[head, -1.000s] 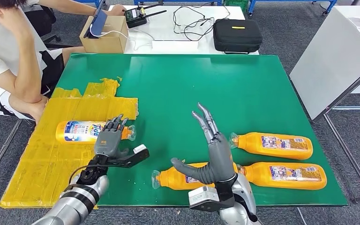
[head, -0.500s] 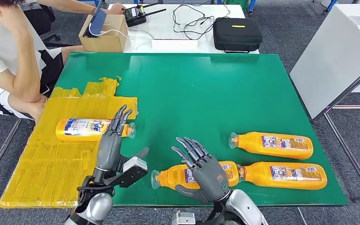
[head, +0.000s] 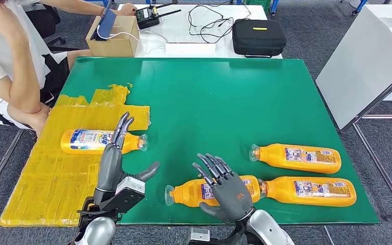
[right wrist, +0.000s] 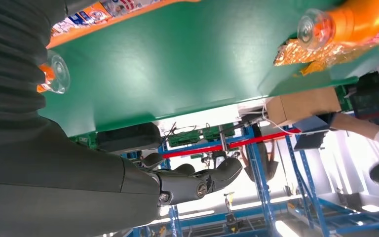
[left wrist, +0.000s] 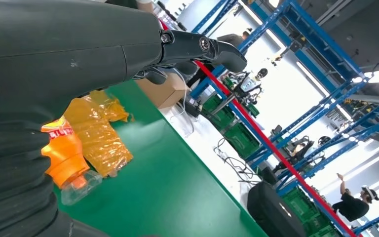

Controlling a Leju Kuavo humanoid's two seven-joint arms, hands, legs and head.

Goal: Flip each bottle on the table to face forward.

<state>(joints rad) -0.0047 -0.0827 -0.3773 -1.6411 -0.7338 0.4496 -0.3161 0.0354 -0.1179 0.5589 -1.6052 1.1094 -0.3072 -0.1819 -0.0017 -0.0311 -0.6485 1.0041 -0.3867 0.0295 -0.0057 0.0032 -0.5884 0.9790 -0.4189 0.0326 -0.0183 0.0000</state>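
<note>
Right hand (head: 229, 190) spread, empty, over nearest bottle (head: 212, 191); left hand (head: 113, 162) open too; approx 3 bottles unflipped.

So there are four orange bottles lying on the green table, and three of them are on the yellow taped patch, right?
Not quite. Four orange bottles do lie on the green table, but the head view shows just one bottle on the yellow taped patch. The other three lie on bare green, near the right hand.

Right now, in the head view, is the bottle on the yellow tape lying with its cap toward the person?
No, the bottle on the yellow tape points its clear cap away from the person.
</note>
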